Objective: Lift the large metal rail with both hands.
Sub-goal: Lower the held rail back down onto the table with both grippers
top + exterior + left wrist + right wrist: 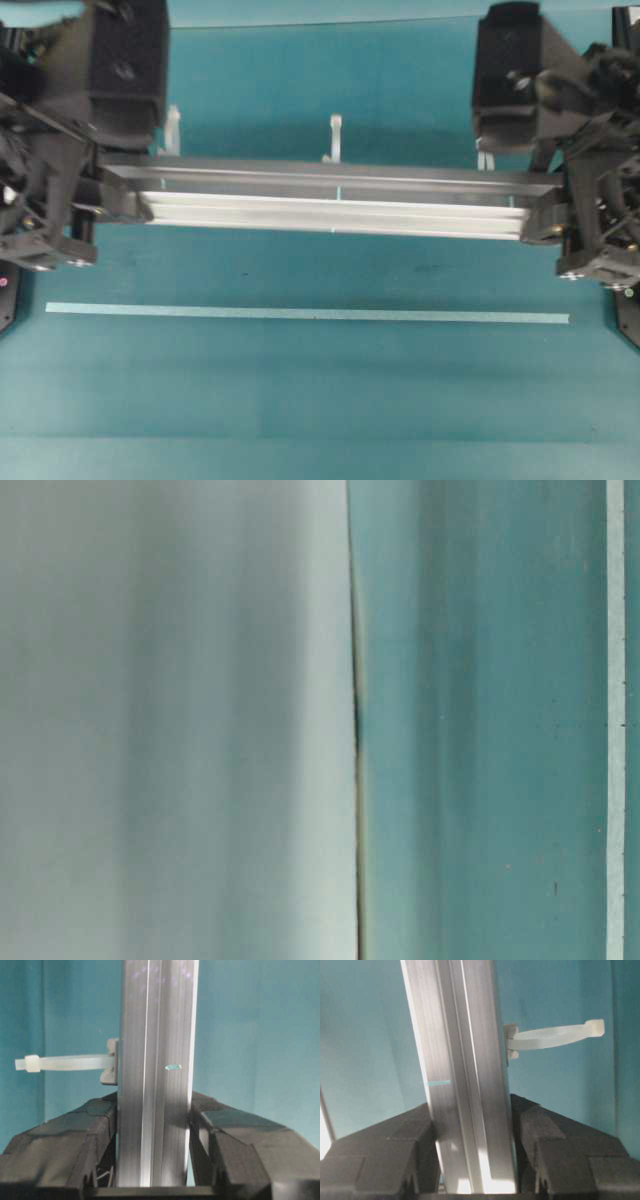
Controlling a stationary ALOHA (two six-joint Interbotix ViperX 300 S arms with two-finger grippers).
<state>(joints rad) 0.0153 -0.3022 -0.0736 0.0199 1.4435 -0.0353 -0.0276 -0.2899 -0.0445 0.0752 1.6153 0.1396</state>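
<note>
The large metal rail (330, 200) is a long silver grooved bar lying left to right between my two grippers, and it looks raised off the teal table. My left gripper (115, 195) is shut on its left end. In the left wrist view both black fingers press the rail (155, 1060) from either side of the gripper (152, 1110). My right gripper (550, 210) is shut on the right end, and its wrist view shows the rail (460, 1060) clamped in the same way (472, 1110). White tabs (336, 135) (65, 1063) (555, 1037) stick out from the far edge.
A thin pale tape strip (300, 314) lies on the teal table in front of the rail; it also shows at the right of the table-level view (615, 720). A blurred pale grey surface (170, 720) fills the left half of that view.
</note>
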